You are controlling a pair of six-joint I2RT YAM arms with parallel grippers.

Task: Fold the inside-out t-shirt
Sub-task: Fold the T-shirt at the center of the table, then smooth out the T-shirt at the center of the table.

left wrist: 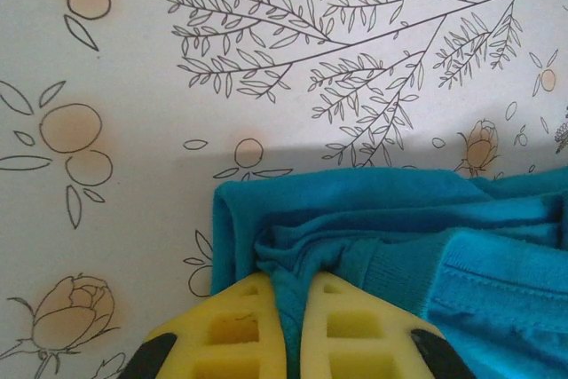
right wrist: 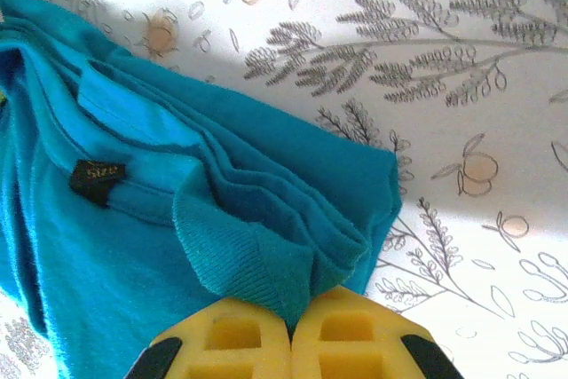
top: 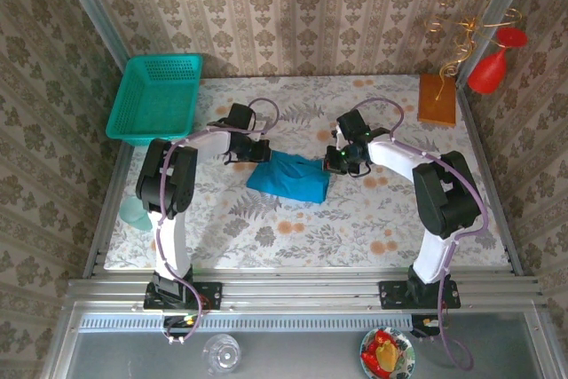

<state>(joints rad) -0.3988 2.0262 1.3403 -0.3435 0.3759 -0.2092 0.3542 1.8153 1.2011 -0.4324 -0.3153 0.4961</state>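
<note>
The basket (top: 155, 99) sits at the tabletop's (top: 373, 219) far-left corner. The left claw (left wrist: 295, 295) pinches a fold of cloth at the left edge of the shirt (top: 288, 179). The shirt lies bunched in layers at mid-tabletop, well apart from every edge, with bare tabletop on all 4 sides. The right claw (right wrist: 291, 317) pinches a ribbed band at the shirt's right edge.
</note>
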